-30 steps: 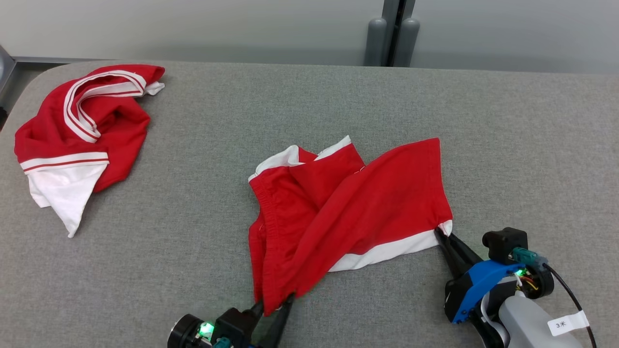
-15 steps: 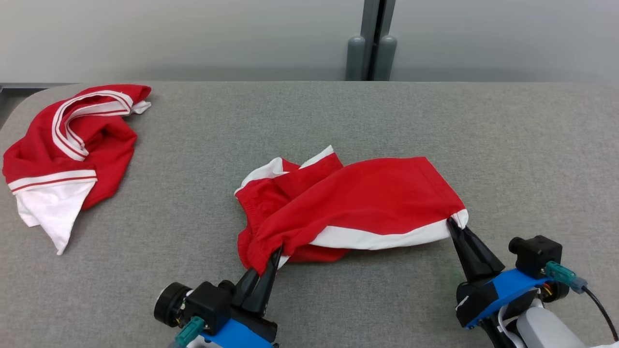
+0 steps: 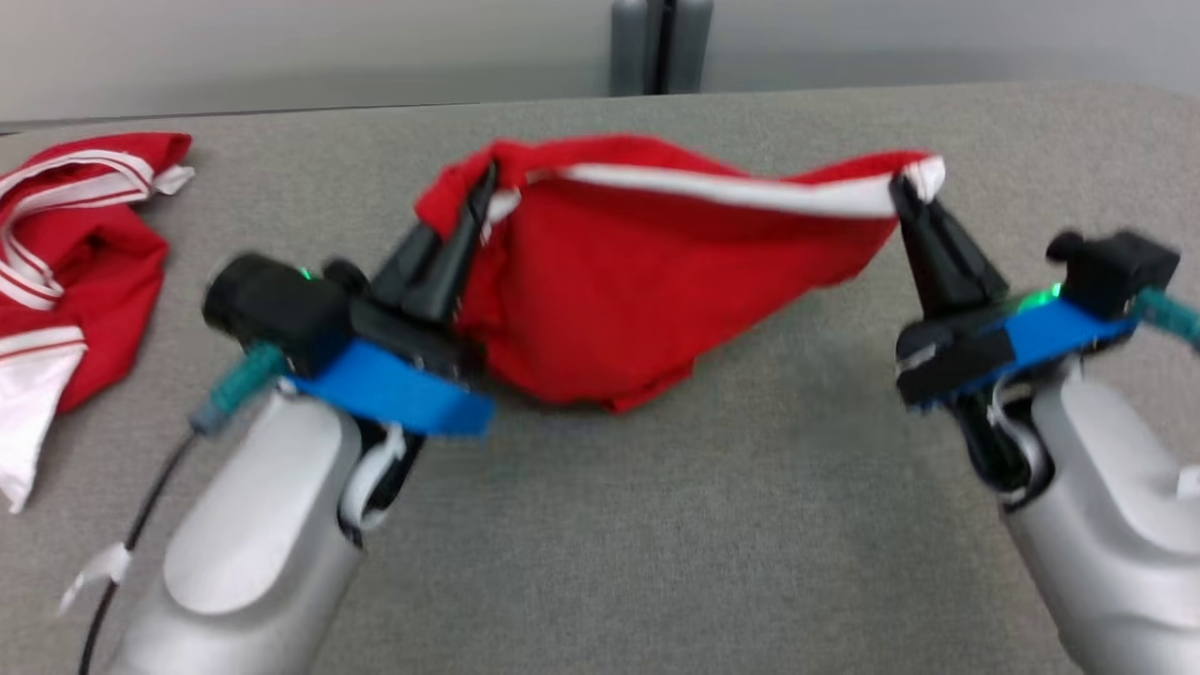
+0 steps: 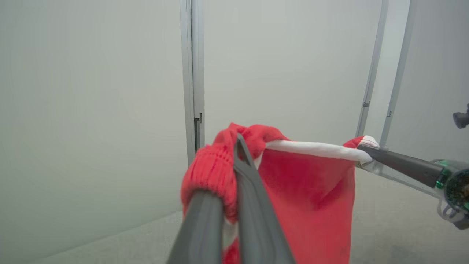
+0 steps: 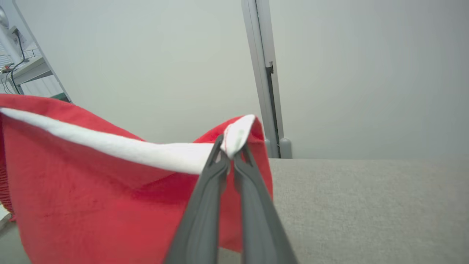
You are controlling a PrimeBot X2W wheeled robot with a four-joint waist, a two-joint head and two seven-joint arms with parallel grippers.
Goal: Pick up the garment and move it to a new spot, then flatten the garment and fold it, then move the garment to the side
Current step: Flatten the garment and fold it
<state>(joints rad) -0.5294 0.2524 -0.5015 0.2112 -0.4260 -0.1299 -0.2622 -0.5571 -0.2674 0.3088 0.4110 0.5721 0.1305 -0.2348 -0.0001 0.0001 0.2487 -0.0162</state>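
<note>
The garment [image 3: 647, 281] is a pair of red shorts with a white band, hanging in the air above the grey table [image 3: 750, 544]. My left gripper [image 3: 483, 183] is shut on its left corner, where red ribbed cloth bunches over the fingers [image 4: 253, 190]. My right gripper [image 3: 902, 187] is shut on the white-edged right corner [image 5: 234, 137]. The white band [image 4: 315, 149] stretches between the two grippers and the red cloth sags below it. In the left wrist view the right gripper [image 4: 366, 150] shows at the right, pinching the far corner.
A second red and white garment [image 3: 66, 281] lies crumpled at the table's left end. A pale wall with a grey post [image 3: 661, 42] stands behind the table. Bare grey tabletop lies below and in front of the hanging shorts.
Both grippers have risen with the shorts' corners, lifting them off the table so they hang between them. The left gripper shut on its corner. The head camera has shifted.
</note>
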